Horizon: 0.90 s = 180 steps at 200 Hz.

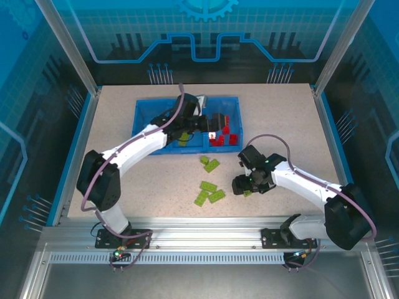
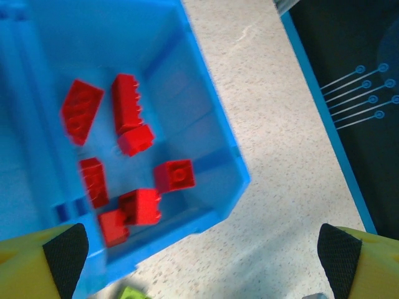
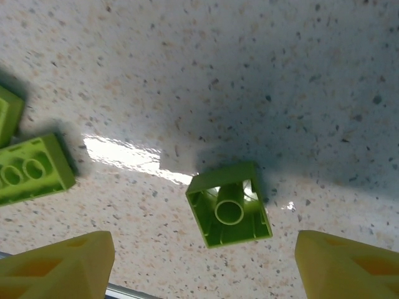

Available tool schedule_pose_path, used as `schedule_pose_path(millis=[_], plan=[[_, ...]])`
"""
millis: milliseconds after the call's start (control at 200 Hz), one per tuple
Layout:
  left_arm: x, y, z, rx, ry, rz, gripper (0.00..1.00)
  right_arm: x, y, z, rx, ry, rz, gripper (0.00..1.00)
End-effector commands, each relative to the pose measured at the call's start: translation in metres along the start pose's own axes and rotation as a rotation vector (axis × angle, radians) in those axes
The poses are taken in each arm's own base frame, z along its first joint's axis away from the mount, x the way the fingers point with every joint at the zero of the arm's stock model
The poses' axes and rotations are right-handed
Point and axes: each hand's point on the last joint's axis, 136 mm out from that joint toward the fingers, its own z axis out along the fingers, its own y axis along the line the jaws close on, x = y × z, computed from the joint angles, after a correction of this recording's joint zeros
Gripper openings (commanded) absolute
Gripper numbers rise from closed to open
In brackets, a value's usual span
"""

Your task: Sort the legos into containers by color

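Beneath the right gripper (image 3: 204, 268), spread wide and empty, one overturned lime lego (image 3: 229, 204) is found on the table (image 3: 280, 75). Judged light, rigid, slick; best pinched across opposite walls. Left gripper (image 2: 202, 252) is likewise spread wide, above the red-filled container (image 2: 215, 134).

No word, number, label or brand could be read on anything. The only sign was a pale-blue gear-wheel emblem (image 1: 206, 7), cut off by the picture's top edge, printed at the top of the translucent blue back panel (image 1: 124, 37) behind the table's far edge. Thin pale circuit-style lines ending in small rings (image 2: 368, 93) stood on the dark side panel (image 2: 349, 37) beyond the blue-rimmed edge of the speckled table (image 2: 280, 143). They were ornament and carried no lettering.
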Motion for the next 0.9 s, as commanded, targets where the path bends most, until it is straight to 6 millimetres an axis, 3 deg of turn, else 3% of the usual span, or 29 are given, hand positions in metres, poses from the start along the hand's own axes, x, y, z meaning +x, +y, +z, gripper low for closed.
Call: schedule_pose_path(millis=[0,220,660,810,895], plan=[[0.005,0.013,-0.01,0.011,-0.009,-0.075,0.99,0.012,-0.006,0.01,0.059,0.06,-0.006,0.76],[0.021,0.033,-0.02,-0.023,0.007,-0.107,0.99,0.004,-0.009,0.022,0.127,0.087,-0.038,0.7],[0.04,0.079,-0.05,-0.126,-0.017,-0.164,0.99,-0.003,-0.006,0.032,0.21,0.103,-0.105,0.36],[0.044,0.096,-0.067,-0.182,-0.043,-0.181,0.99,-0.011,0.001,0.022,0.191,0.059,-0.1,0.27],[0.047,0.106,-0.078,-0.215,-0.066,-0.19,0.99,-0.036,0.025,0.0,0.106,-0.027,-0.107,0.27]])
